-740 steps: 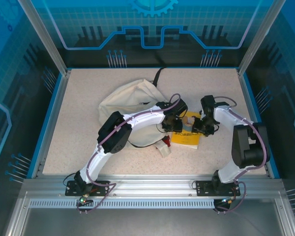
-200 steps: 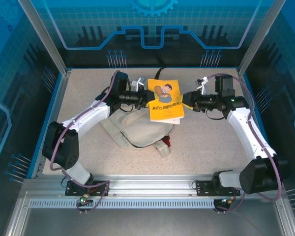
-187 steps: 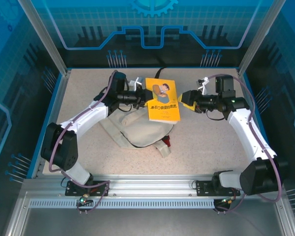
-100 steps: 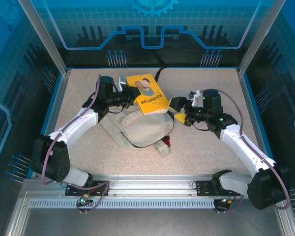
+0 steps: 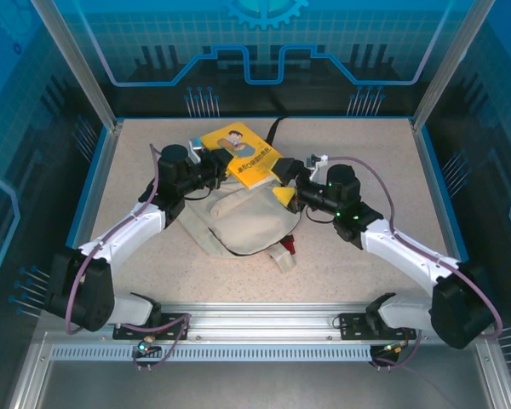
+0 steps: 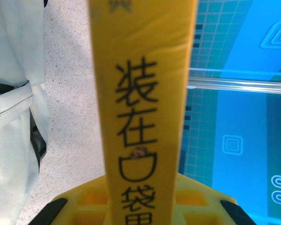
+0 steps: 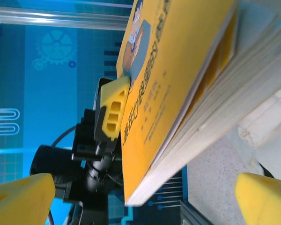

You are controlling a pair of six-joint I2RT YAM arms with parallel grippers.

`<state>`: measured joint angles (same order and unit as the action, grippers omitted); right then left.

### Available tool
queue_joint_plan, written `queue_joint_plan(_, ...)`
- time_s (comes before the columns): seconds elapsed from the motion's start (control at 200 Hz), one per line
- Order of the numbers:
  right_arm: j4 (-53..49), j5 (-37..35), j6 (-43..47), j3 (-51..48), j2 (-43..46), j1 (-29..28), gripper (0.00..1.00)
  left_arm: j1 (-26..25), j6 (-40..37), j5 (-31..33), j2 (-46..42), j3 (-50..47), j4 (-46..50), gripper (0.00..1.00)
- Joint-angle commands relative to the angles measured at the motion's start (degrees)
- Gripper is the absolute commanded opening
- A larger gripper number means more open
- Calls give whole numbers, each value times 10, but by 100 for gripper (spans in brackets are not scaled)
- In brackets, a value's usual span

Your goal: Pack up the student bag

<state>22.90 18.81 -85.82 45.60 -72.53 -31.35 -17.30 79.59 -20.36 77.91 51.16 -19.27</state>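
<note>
The student bag (image 5: 243,223), cream fabric with a black strap (image 5: 274,129), lies in the middle of the table. A yellow book (image 5: 241,153) with black characters hangs above the bag's far edge. My left gripper (image 5: 215,162) is shut on the book's left side. In the left wrist view the book's spine (image 6: 143,117) stands between the yellow fingers (image 6: 86,206), with the bag (image 6: 11,122) at the left. My right gripper (image 5: 285,181) is open just right of the book. In the right wrist view the book (image 7: 178,79) lies ahead of the wide-apart right gripper (image 7: 143,194), untouched.
A small red and white object (image 5: 284,253) lies at the bag's near right corner. Blue walls and aluminium posts (image 5: 75,64) ring the speckled table (image 5: 375,145). The left gripper's yellow finger (image 7: 113,110) shows against the book's cover.
The right gripper let go of the book's right edge and opened wide. The left arm carried the book leftward, turning it. The right arm followed to the left, toward the bag.
</note>
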Motion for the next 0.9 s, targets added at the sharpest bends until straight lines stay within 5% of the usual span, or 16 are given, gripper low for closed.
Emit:
queue_joint_plan(0.0, 82, -14, -34, 28, -36, -14, 99, -6, 34, 9, -30, -3, -88, 8)
queue_joint_plan(0.195, 148, -21, -65, 44, -93, -22, 90, -11, 42, 8, -36, -7, -96, 8)
queue_joint_plan(0.62, 118, -81, -66, 30, -93, -36, 24, -12, 21, 8, -37, -12, -82, 13)
queue_joint_plan(0.715, 43, -90, -34, 41, -72, -32, 12, -9, -2, 1, -38, -6, -46, 38)
queue_joint_plan(0.81, -67, -108, 29, 71, -43, -27, 11, -10, -69, -1, -40, 12, 55, 68)
queue_joint_plan(0.895, -168, -129, 87, 87, -16, -20, 11, -10, -156, 5, -39, 34, 175, 83)
